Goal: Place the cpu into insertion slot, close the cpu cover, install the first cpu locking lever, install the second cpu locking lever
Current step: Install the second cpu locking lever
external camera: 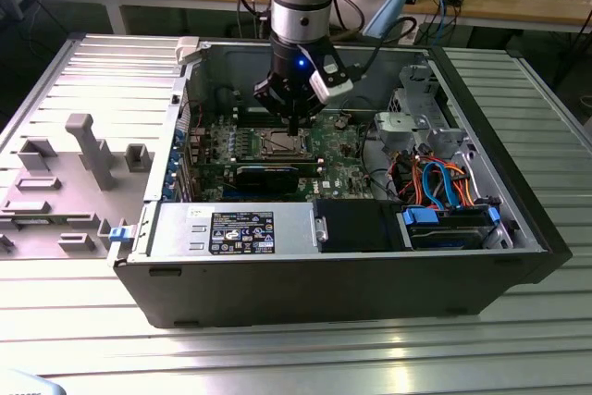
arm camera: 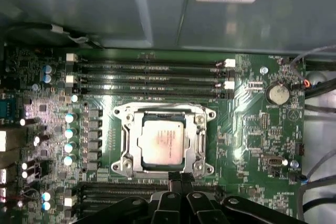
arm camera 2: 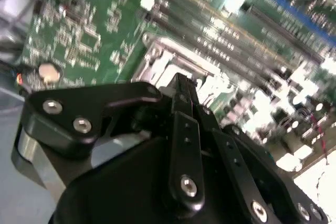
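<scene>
Seated cpu [arm camera: 162, 142], first wrist view

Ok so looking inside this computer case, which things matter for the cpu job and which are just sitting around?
For the job:
- cpu, seated in the slot
- cover, lying around the cpu
- hand, fingers together by the slot's edge

Just there:
- memory slots
- coin battery
- blue cables
- grey fixtures outside the case
</scene>
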Robot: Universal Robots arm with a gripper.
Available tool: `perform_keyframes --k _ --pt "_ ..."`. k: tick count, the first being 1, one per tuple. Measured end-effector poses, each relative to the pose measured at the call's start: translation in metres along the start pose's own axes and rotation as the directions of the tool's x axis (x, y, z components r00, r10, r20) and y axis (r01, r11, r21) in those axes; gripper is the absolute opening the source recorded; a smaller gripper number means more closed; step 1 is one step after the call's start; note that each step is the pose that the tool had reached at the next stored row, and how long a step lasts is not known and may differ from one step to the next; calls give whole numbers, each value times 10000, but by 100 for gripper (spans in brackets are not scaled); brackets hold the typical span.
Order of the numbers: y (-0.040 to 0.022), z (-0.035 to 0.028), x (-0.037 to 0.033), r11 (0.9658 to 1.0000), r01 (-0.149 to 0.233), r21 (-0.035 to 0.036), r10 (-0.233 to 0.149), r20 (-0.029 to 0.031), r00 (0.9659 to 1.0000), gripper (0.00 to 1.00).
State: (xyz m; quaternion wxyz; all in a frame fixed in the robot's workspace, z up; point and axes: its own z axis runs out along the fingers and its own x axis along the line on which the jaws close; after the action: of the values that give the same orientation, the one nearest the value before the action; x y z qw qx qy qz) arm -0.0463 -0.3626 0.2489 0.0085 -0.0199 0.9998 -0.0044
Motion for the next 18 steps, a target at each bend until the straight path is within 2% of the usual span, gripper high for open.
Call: perform_keyframes --k 2,4,5,6,8,9,10,12,16,18 --pt "-62 1 3 10000 -1 -8 1 1 10000 11" --pt "-143 1 5 10000 1 -66 -1 2 10000 11" --pt "-196 4 8 9998 -3 -178 3 8 10000 11" --pt "-216 4 10 9996 -5 -297 5 12 10000 11" --pt "-292 9 22 9951 -13 -992 17 39 10000 11" --pt "-347 17 36 9939 -16 -1105 21 43 10000 11" --pt "-383 23 58 9937 -19 -1120 24 44 10000 11" --pt "-403 56 123 9937 -15 -1122 20 44 10000 11" --pt "-398 157 289 9937 -15 -1120 20 44 10000 11" --pt "-395 199 345 9937 -17 -1119 22 44 10000 11"
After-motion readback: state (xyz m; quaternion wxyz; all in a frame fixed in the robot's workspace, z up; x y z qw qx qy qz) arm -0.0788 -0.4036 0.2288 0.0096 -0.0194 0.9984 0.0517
